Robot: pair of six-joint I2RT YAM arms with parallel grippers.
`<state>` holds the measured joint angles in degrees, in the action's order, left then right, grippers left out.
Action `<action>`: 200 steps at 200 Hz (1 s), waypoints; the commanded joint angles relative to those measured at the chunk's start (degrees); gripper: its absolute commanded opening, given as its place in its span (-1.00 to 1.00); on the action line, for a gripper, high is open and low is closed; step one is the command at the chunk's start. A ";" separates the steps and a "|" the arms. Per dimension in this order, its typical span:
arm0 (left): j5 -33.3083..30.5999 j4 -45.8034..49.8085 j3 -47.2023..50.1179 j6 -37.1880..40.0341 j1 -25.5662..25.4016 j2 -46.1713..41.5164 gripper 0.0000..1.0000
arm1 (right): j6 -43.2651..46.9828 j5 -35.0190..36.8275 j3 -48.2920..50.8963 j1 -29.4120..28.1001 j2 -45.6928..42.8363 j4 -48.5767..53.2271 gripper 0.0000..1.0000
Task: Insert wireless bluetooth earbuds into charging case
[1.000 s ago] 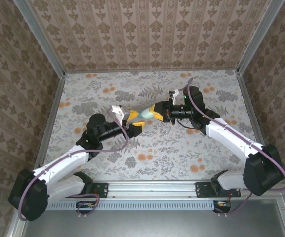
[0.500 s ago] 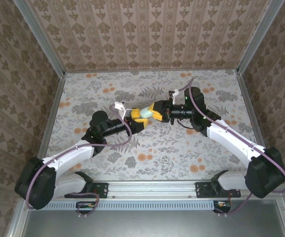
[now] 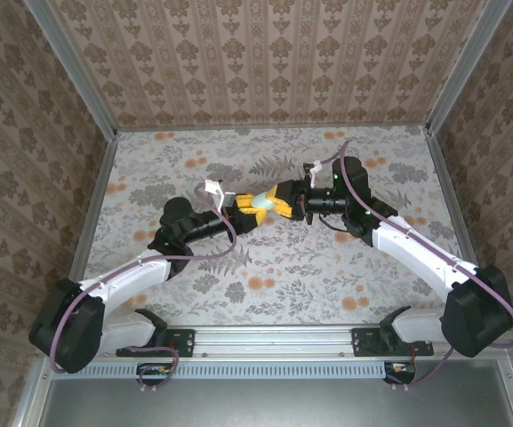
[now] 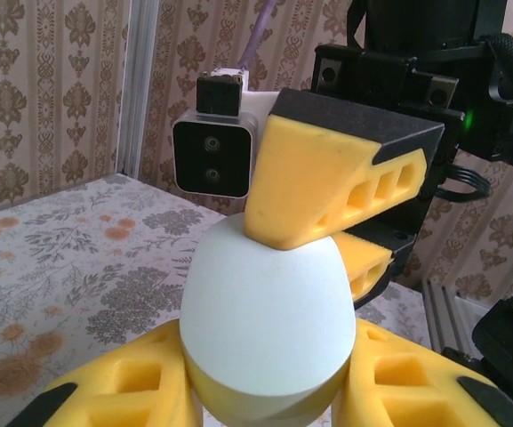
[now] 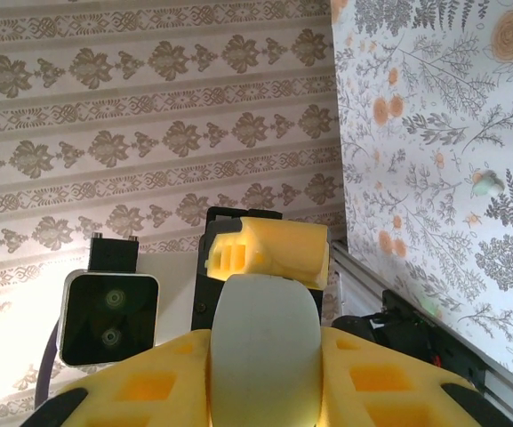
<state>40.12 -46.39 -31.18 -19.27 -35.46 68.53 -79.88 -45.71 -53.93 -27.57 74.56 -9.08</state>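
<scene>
1. Your left gripper [image 3: 247, 207] and right gripper [image 3: 280, 202] each clenched an end of the charging case [image 3: 261, 205], held between them above the desk [image 3: 327, 267].
2. You had it pale blue, smooth and pebble-rounded.

No readable text, label, brand, number or sign in any view. Charging case [image 4: 269, 320] shell is plain, no logo or print visible. Wrist camera housing [image 4: 213, 156] shows two lenses and no lettering. Wallpaper [image 3: 265, 53] and table cover [image 3: 283, 267] carry only ornament and floral patterns, no characters.
</scene>
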 commanded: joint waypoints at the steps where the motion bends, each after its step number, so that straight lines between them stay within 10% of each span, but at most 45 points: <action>1: 1.63 -2.15 -1.96 -0.41 0.13 0.02 -0.53 | -1.60 -1.79 0.55 -0.57 -0.61 -2.34 -0.38; 51: 1.45 5.68 -3.16 1.48 0.79 -2.24 -0.63 | 6.53 -0.81 -2.04 0.13 -1.97 3.95 0.24; 114: 7.00 32.65 -7.64 7.67 7.99 -13.96 -0.64 | 39.81 8.86 -12.52 -0.21 -5.97 32.63 0.23; 200: 14.40 42.36 -9.76 6.93 14.30 -18.21 -0.65 | 50.78 12.75 -21.12 -10.66 3.06 38.83 0.19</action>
<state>50.94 -6.13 -39.79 -12.78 -21.58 50.98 -32.86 -34.68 -71.44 -37.36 76.12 27.14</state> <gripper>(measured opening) 0.323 0.595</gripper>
